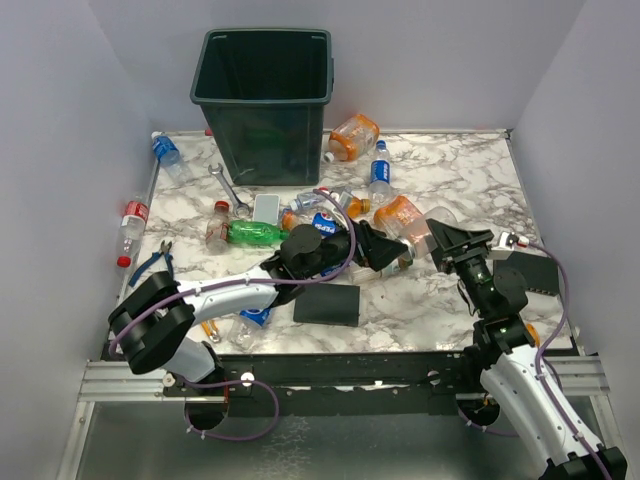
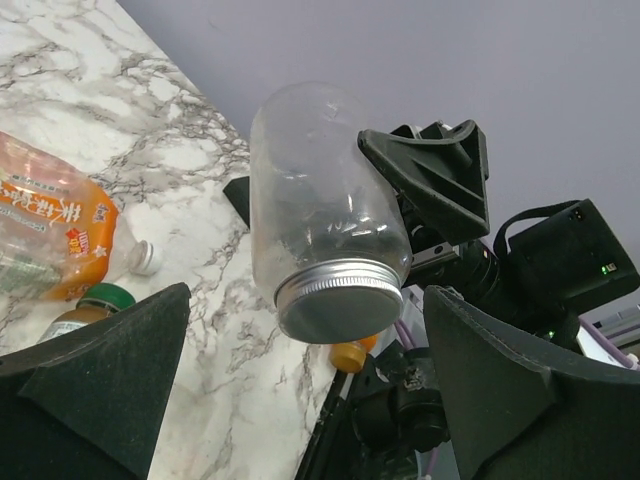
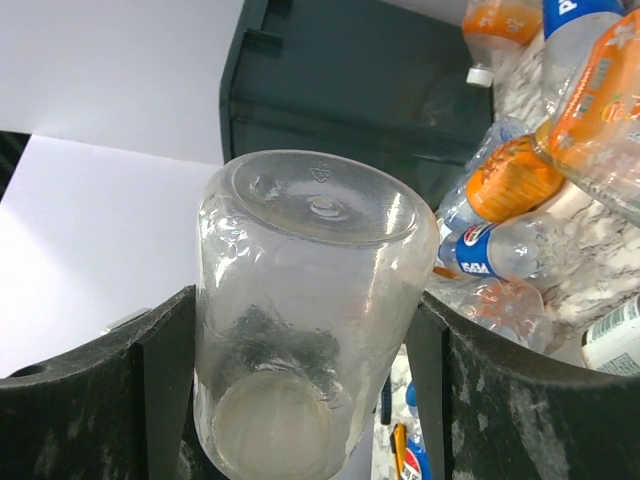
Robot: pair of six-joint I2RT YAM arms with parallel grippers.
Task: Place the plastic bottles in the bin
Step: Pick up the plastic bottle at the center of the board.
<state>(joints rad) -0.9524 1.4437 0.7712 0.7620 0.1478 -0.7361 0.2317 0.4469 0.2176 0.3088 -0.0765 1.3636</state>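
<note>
Hanging above the right half of the table (image 1: 450, 160), a clear jar (image 3: 310, 260) with a silver lid is gripped by its sides in the right gripper (image 1: 462, 243), its base turned toward that wrist's camera. The lid is pointed at the left gripper (image 1: 385, 252), whose jaws are spread wide with nothing held; the jar is seen just ahead of them, not between them. The bin (image 1: 265, 90) is stood upright at the far middle of the table, well apart from both grippers. Between it and the arms a heap of bottles is spread: an orange bottle (image 1: 402, 215) just beside the jar, a Pepsi bottle (image 1: 380, 172) farther back, a green bottle (image 1: 255, 233) lying left of the left wrist. Another orange one (image 1: 352, 137) is laid against the bin's right side. A wrench (image 1: 230, 188) is found in front of the bin, pliers (image 1: 152, 262) at the left edge, and a black plate (image 1: 327, 304) near the front edge by the left arm.
</note>
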